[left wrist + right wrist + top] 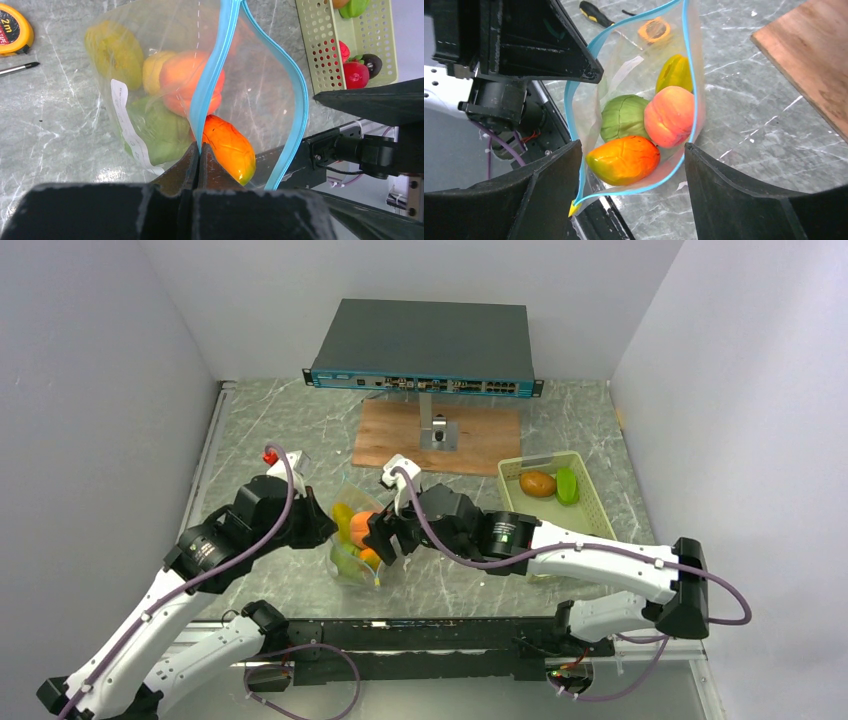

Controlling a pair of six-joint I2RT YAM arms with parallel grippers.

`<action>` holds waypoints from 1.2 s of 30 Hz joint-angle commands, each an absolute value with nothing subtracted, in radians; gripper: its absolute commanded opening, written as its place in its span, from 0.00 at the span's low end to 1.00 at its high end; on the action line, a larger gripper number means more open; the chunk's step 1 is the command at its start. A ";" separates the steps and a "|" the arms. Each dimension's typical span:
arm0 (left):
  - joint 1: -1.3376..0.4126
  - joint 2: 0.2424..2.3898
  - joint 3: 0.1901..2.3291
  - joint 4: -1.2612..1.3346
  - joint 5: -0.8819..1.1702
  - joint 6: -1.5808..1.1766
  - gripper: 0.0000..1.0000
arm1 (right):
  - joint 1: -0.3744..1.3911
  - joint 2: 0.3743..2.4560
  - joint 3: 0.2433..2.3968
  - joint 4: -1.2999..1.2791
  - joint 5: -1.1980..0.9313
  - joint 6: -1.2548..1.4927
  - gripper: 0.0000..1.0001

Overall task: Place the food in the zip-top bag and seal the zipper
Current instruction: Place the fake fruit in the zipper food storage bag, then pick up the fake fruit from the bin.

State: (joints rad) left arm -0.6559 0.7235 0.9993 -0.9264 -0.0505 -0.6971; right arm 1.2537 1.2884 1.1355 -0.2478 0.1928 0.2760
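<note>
We find the left gripper [199, 156] clamped on the zipper [216, 65], which runs straight up-frame from it, the right gripper [633, 146] spread wide astride the zip-top bag [624, 75].

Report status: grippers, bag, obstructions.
Left gripper shut on zipper. Right gripper open, jaws wide over the open zip-top bag. Several toy foods inside; more in green tray. Mouth unobstructed.

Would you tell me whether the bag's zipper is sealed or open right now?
Open: the zipper strips gape apart, food visible between them.
</note>
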 commanded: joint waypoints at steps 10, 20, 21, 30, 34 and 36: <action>-0.659 0.731 1.037 -0.900 -0.049 -0.700 0.00 | 1.157 1.101 1.143 -0.364 0.628 0.306 0.88; -0.658 0.737 1.030 -0.896 -0.049 -0.695 0.00 | 0.625 0.926 0.873 -0.488 0.408 0.656 0.95; -0.659 0.739 1.031 -0.892 -0.048 -0.694 0.00 | 0.579 0.915 0.844 -0.494 0.393 0.685 0.98; -0.659 0.741 1.019 -0.884 -0.039 -0.697 0.00 | 0.198 0.926 0.645 -0.478 0.200 0.868 0.95; -0.658 0.735 1.021 -0.891 -0.045 -0.698 0.00 | 0.134 0.968 0.606 -0.482 0.170 0.918 0.91; -0.658 0.733 1.017 -0.891 -0.044 -0.699 0.00 | 0.126 0.992 0.595 -0.479 0.156 0.925 0.90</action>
